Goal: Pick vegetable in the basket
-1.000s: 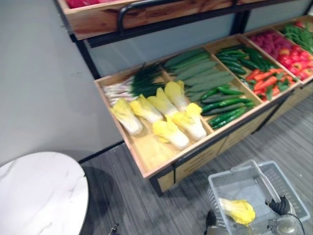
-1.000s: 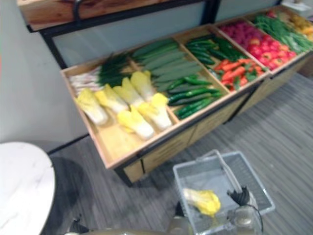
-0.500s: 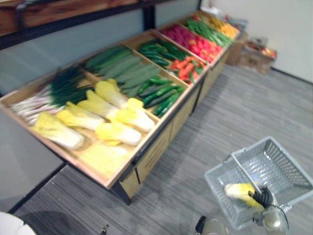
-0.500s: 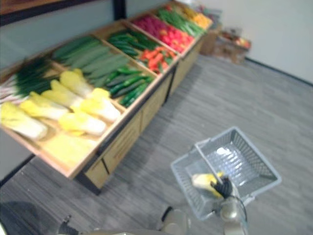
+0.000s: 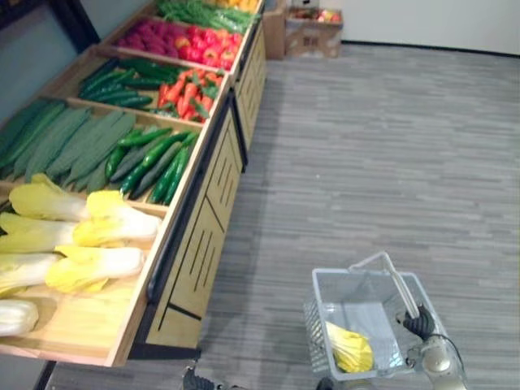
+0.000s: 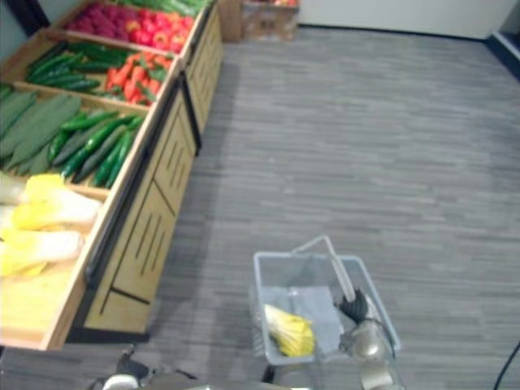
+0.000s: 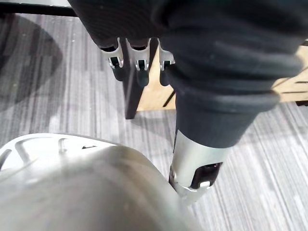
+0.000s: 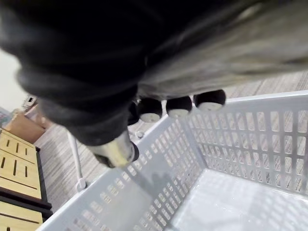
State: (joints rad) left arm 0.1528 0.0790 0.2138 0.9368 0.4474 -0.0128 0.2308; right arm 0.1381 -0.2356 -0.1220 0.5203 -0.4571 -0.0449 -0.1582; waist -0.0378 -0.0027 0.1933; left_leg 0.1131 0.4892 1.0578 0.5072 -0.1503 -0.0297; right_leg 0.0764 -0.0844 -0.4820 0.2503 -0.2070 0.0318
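Observation:
A grey plastic basket (image 5: 357, 273) hangs low at my right side over the floor. One yellow napa cabbage (image 5: 351, 349) lies inside it against the near left wall. My right hand (image 5: 419, 324) is shut on the basket's handle (image 5: 397, 284); in the right wrist view its curled fingers (image 8: 166, 109) sit above the perforated basket wall (image 8: 226, 139). My left hand (image 7: 138, 62) hangs with relaxed fingers and holds nothing, with grey floor and the corner of the stand behind it.
A long wooden stand (image 5: 199, 244) runs along the left with napa cabbages (image 5: 77, 236), cucumbers (image 5: 154, 162), carrots (image 5: 183, 89) and red produce (image 5: 179, 41). A cardboard box (image 5: 313, 28) stands at its far end. Grey floor (image 5: 390, 138) stretches to the right.
The camera has swung to the right, so the stand now lies along the left. The basket with the cabbage still hangs from my right hand.

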